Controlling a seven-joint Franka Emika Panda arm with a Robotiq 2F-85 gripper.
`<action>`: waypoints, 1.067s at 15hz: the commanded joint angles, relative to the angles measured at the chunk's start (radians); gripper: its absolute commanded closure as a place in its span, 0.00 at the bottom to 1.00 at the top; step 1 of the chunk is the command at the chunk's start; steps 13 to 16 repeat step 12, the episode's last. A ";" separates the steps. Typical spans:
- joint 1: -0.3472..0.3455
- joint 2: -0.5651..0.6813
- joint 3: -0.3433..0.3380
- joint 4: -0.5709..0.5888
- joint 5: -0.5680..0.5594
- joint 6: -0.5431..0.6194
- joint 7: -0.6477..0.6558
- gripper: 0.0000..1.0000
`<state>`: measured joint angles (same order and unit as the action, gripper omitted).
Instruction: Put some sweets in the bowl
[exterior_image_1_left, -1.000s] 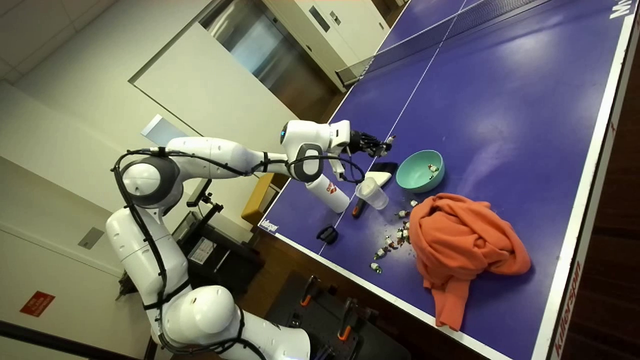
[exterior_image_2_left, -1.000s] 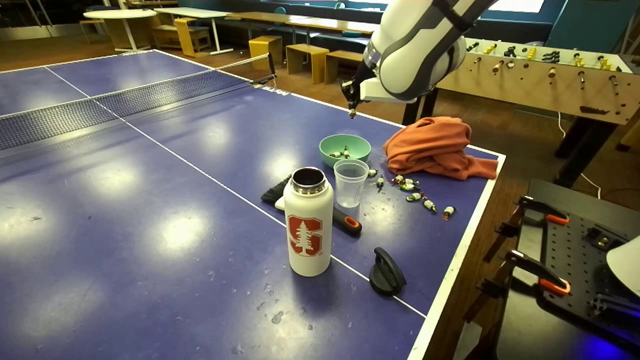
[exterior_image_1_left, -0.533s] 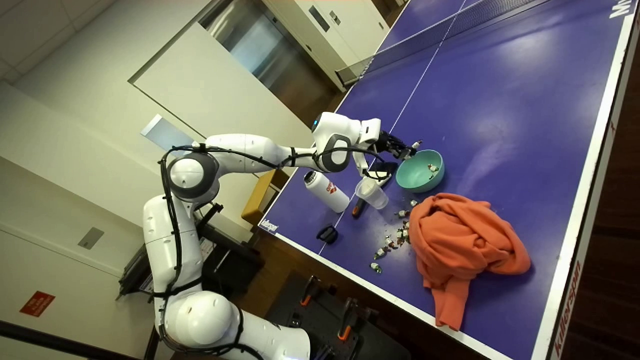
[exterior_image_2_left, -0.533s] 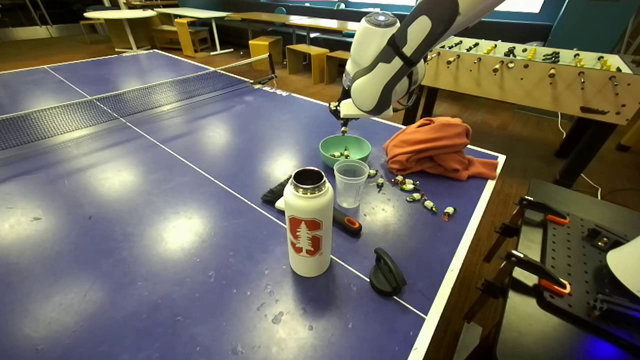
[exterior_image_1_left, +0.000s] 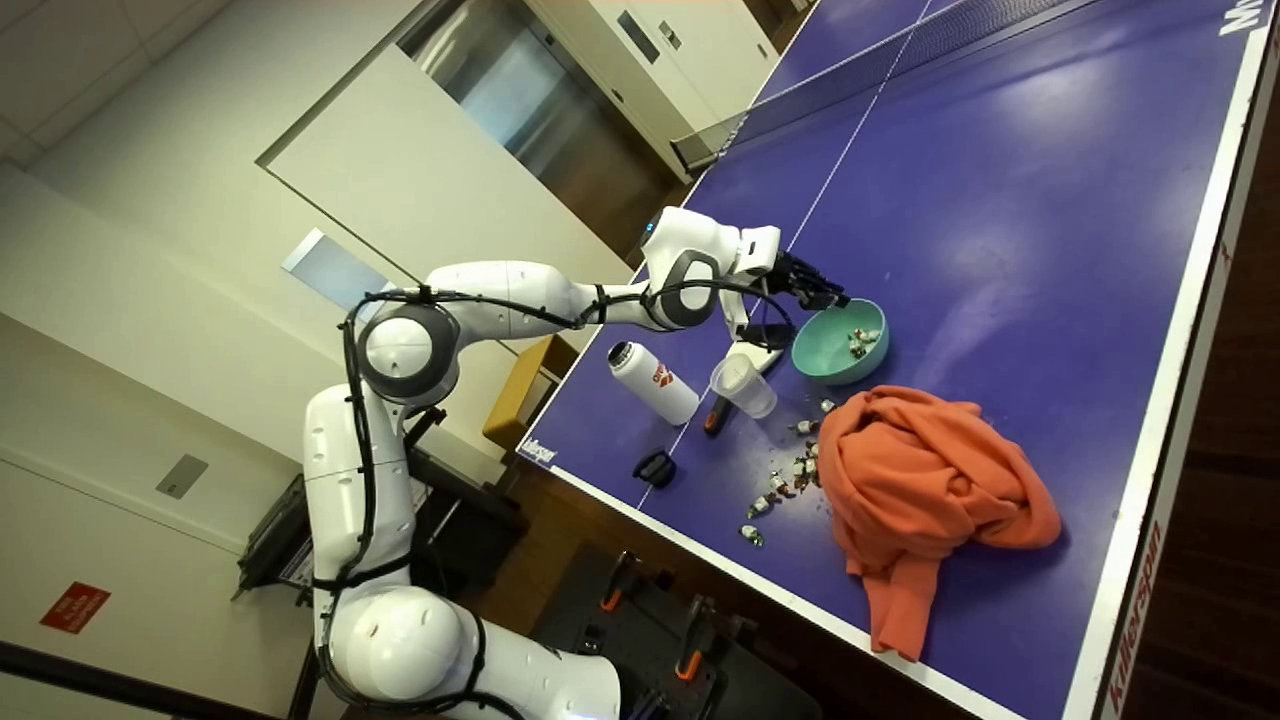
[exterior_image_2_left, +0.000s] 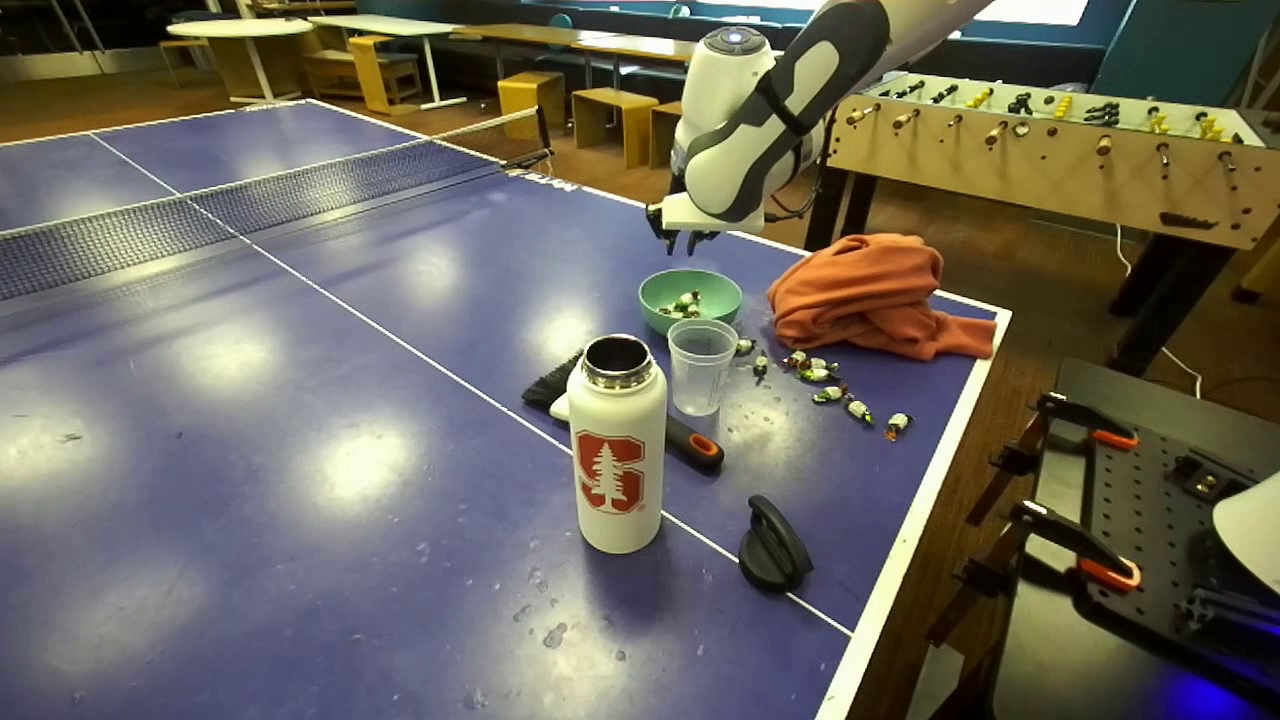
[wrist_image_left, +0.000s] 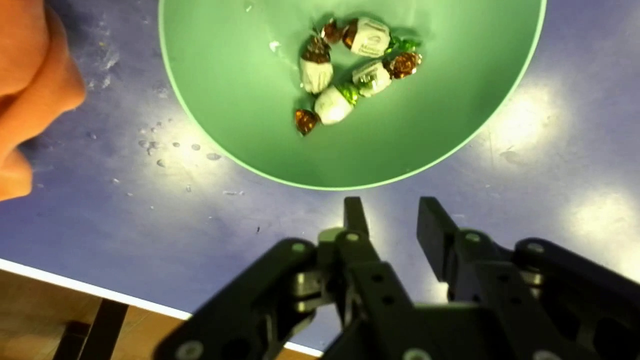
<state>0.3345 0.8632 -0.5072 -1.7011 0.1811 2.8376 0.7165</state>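
Note:
The green bowl stands on the blue table in both exterior views (exterior_image_1_left: 822, 358) (exterior_image_2_left: 652, 300) and fills the top of the wrist view (wrist_image_left: 235, 95). Several wrapped sweets (wrist_image_left: 334, 106), white with brown and green ends, lie together inside it. More sweets (exterior_image_2_left: 828, 395) lie loose on the table between the orange cloth and the table edge; they also show in an exterior view (exterior_image_1_left: 762, 505). My gripper (wrist_image_left: 389, 202) is open, with nothing between its fingers. It is above the bowl in both exterior views (exterior_image_1_left: 838, 302) (exterior_image_2_left: 681, 248).
A crumpled orange cloth (exterior_image_1_left: 930, 480) lies beside the bowl. A clear cup (exterior_image_2_left: 700, 370), a brush with a black handle (exterior_image_2_left: 690, 442), a tall white bottle (exterior_image_2_left: 620, 460) and a black lid (exterior_image_2_left: 775, 545) are on the near side of the bowl. A net (exterior_image_2_left: 330, 185) crosses the table.
My gripper has moved over to the bowl and come lower, then opened. The sweet it held is let go and one more sweet lies in the bowl.

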 joint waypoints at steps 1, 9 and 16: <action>-0.047 0.002 0.037 0.049 -0.042 -0.047 0.047 0.35; -0.082 -0.005 0.068 0.033 -0.065 -0.001 0.040 0.01; -0.086 -0.004 0.071 0.032 -0.073 -0.002 0.038 0.00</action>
